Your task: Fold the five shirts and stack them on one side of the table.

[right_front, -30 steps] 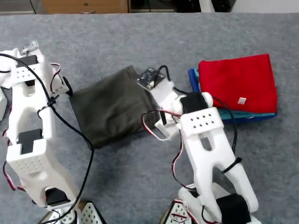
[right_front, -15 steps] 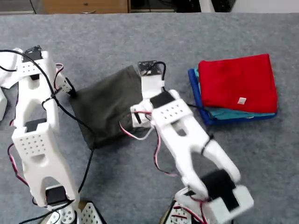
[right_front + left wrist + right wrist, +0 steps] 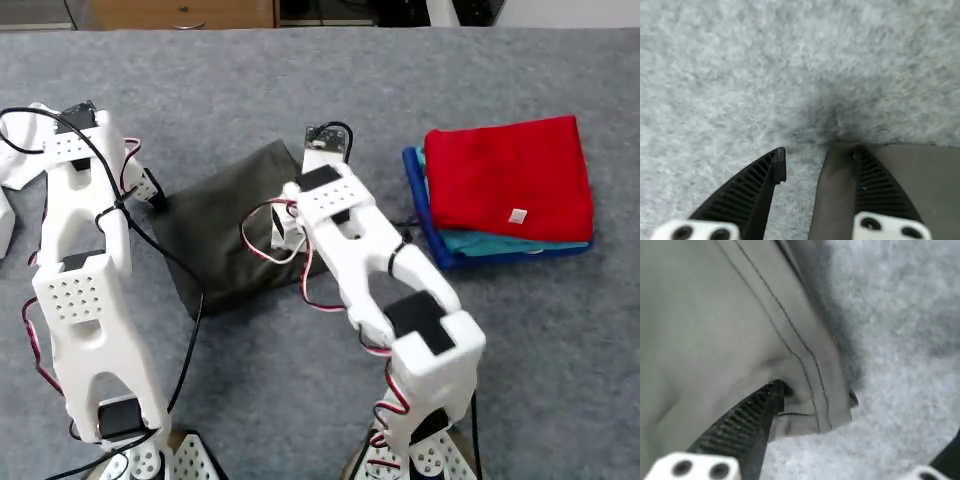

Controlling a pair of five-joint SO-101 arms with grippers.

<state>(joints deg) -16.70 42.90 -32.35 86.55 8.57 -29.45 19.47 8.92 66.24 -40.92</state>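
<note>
A dark olive folded shirt (image 3: 225, 235) lies mid-table. My left gripper (image 3: 152, 190) is at its left corner. In the left wrist view this gripper (image 3: 817, 167) stands open: one finger over bare carpet, the other over the olive shirt (image 3: 910, 175), with the cloth's edge between them. My right gripper (image 3: 290, 215) hangs over the shirt's far right part. It is open (image 3: 855, 435), one finger resting on the olive shirt (image 3: 715, 330) near a stitched hem corner. A folded red shirt (image 3: 508, 178) tops a stack (image 3: 430, 225) of teal and blue shirts at the right.
A white cloth (image 3: 18, 165) lies at the table's left edge, partly behind the left arm. Grey carpet (image 3: 560, 340) covers the table, with open room at the front right and along the back. Cables trail from both arms over the olive shirt.
The right arm has swung left from beside the stack to over the olive shirt's right part. The left arm has shifted slightly, staying at the shirt's left corner.
</note>
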